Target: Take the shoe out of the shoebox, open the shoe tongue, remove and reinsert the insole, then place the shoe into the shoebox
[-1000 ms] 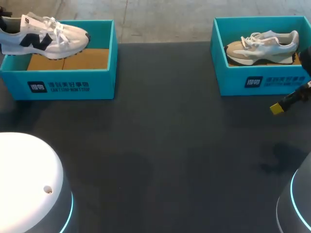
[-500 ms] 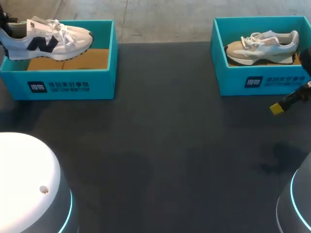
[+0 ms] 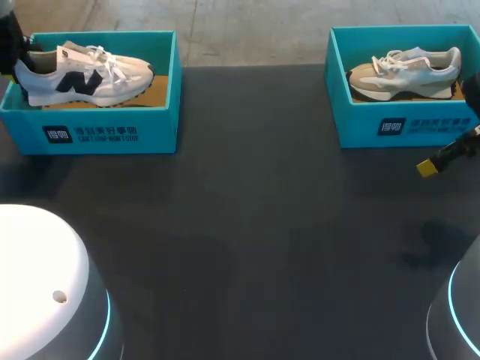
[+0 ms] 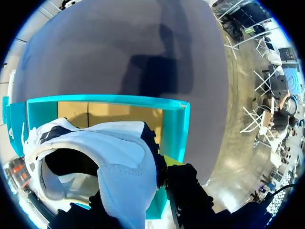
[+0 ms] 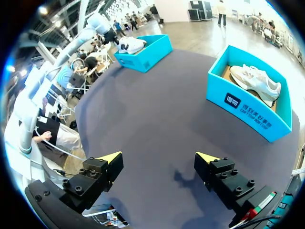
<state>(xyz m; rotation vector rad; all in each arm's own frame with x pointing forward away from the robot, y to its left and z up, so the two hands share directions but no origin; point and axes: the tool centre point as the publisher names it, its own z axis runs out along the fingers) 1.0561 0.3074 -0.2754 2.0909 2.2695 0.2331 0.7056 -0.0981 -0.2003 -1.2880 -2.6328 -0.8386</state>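
Shoe (image 3: 82, 75) in shoebox (image 3: 97, 131), left end effector (image 4: 143, 176) grasping it; right end effector (image 5: 159, 156) released.

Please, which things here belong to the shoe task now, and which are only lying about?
In the job:
- white sneaker with a dark side mark, held at its heel by the left hand
- teal cardboard shoebox on the left

Lying about:
- second teal cardboard shoebox on the right
- beige and white sneaker inside it
- right hand, open and empty

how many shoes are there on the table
2. A white shoe in the left box, and a beige shoe in the right box. None seems hidden.
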